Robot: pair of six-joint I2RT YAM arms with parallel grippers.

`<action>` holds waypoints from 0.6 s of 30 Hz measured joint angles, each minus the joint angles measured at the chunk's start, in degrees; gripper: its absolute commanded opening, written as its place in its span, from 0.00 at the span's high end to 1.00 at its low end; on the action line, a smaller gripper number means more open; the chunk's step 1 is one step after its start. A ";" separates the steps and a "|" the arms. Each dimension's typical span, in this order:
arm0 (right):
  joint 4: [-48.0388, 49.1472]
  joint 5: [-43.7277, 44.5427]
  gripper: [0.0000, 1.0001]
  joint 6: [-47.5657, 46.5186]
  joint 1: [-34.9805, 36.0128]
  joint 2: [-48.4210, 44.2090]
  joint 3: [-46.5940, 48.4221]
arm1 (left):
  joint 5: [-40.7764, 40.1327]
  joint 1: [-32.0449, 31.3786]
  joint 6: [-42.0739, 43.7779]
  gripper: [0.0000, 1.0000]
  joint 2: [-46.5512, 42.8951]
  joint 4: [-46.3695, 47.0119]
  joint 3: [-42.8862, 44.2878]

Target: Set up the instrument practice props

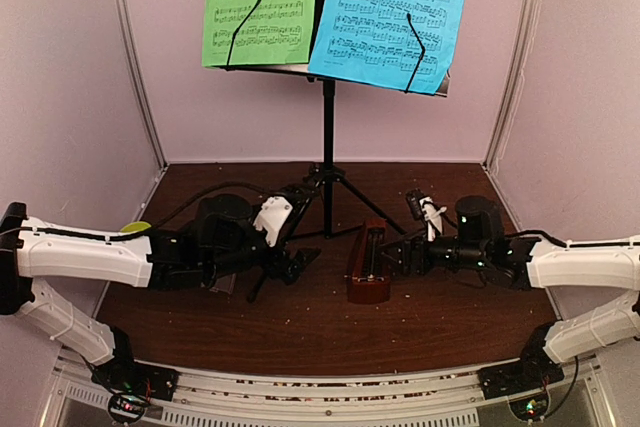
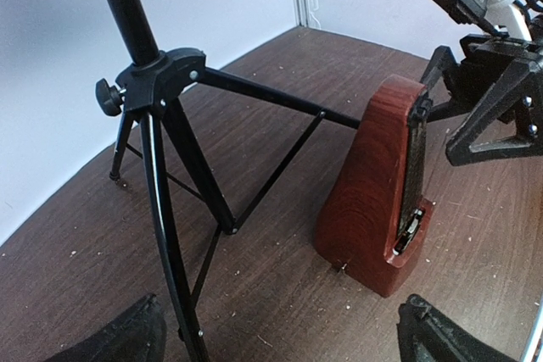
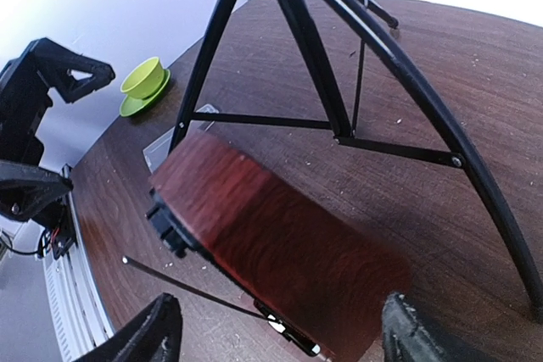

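The black tripod music stand [image 1: 327,137] stands at the back middle and holds a green sheet [image 1: 260,5] on the left and a blue sheet [image 1: 392,12] on the right. The red-brown pyramid metronome [image 1: 366,262] stands upright on the table in front of it, its pendulum face uncovered [image 2: 413,167]. My right gripper [image 1: 400,255] is open just right of the metronome [image 3: 280,252], one finger to each side of it [image 3: 154,334]. My left gripper [image 1: 290,262] is open and empty, held up beside the tripod legs [image 2: 170,209]. A clear cover [image 3: 165,143] lies flat by a tripod leg.
A lime green cup and saucer [image 3: 144,86] sit at the table's left edge, partly hidden by my left arm in the top view [image 1: 135,229]. Tripod legs spread across the middle of the brown table [image 1: 300,332]. White walls close in behind and on both sides.
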 measured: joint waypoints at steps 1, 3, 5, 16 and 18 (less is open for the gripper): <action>-0.37 0.57 0.14 0.22 0.17 0.02 0.33 | -0.02 0.00 -0.02 0.03 0.00 0.04 0.00; -0.96 1.68 0.10 0.42 0.76 0.02 1.14 | -0.02 0.00 -0.04 0.03 0.04 0.11 0.00; -1.38 3.10 0.09 0.39 1.36 0.02 2.25 | -0.02 0.00 -0.07 0.03 0.04 0.11 0.00; -3.02 8.20 0.00 0.28 4.66 0.02 4.39 | -0.04 0.00 -0.48 0.03 0.15 0.37 0.00; -3.76 8.90 0.00 0.26 4.92 0.20 5.18 | -0.02 0.00 -0.50 0.03 0.31 0.63 0.00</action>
